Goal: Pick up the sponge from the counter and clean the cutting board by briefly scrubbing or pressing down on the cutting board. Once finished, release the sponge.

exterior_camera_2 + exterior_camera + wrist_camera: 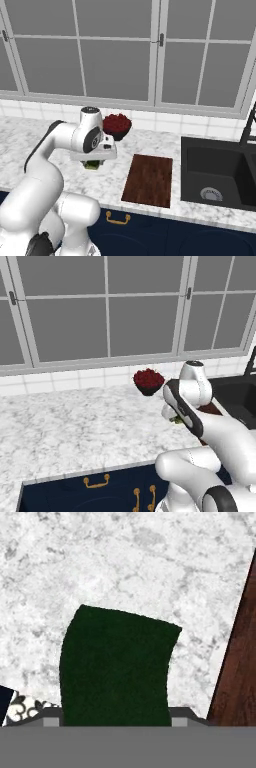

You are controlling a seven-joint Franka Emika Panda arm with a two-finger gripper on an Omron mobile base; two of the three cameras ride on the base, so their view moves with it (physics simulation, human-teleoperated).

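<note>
Looking along the hand view, we see the sponge (117,667), dark green top toward us, filling the lower centre of the frame between our finger tips (51,718), which sit at its two sides; the jaws appear closed on it. In the right base view the sponge (92,164) hangs under the gripper (93,161) at centre left, just above the counter (150,137). Right of it, near but apart, lies the cutting board (149,180). Behind sits a bowl of red fruit (117,125), and the black sink (220,172) occupies the right.
</note>
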